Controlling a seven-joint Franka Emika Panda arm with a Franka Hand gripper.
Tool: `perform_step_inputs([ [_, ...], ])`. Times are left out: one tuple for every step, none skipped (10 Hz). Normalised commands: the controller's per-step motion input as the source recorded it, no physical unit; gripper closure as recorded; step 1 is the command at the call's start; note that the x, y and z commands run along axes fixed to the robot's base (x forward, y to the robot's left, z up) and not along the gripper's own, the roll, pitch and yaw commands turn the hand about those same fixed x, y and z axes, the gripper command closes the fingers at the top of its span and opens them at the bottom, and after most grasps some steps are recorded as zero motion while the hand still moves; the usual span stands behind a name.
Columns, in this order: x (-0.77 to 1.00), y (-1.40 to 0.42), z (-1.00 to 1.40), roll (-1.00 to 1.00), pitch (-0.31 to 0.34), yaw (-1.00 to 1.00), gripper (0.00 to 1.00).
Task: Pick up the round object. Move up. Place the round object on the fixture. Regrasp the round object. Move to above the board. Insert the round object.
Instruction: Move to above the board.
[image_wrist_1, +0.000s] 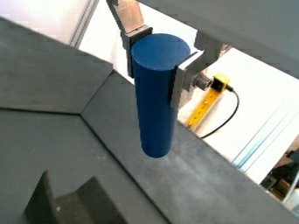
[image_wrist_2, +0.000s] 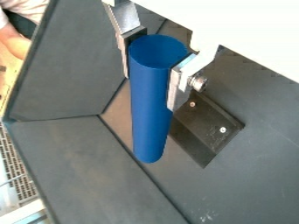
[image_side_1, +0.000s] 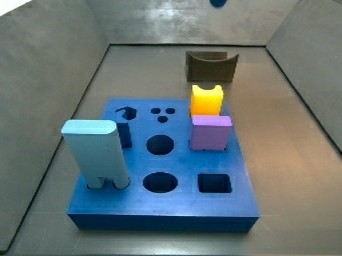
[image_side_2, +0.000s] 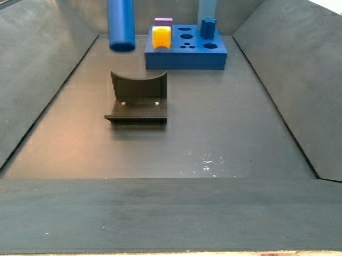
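Round object (image_wrist_1: 155, 96) upright, clamped between hand (image_wrist_1: 159, 54) fingers, raised above floor

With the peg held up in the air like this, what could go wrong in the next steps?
The gripper holds the round object only near its upper end, so the long free part may tilt or slip between the fingers. The fixture has a narrow curved notch; a small misalignment during lowering could let the peg roll off. On the board, the yellow peg and purple block stand close to open holes and might be bumped.

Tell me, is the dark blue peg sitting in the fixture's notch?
No, the round object hangs in the air in the gripper, and the fixture has an empty notch.
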Motion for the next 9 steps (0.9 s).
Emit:
perform_step_inputs([
  [0.00, 0.04, 1.00, -0.06, 0.121, 0.01, 1.00],
  [0.01, 0.03, 1.00, -0.06, 0.144, 0.03, 1.00],
  [0.01, 0.03, 1.00, -0.06, 0.149, 0.04, 1.00],
  [0.02, 0.02, 1.00, -0.06, 0.160, 0.06, 1.00],
  [0.02, 0.01, 1.00, -0.06, 0.157, 0.07, 1.00],
  [0.03, 0.00, 0.98, -0.05, 0.153, 0.09, 1.00],
  [0.03, -0.01, 0.88, -0.05, 0.146, 0.09, 1.00],
  [0.03, -0.01, 0.68, -0.06, 0.137, 0.10, 1.00],
  [0.03, -0.01, 0.53, -0.06, 0.127, 0.10, 1.00],
])
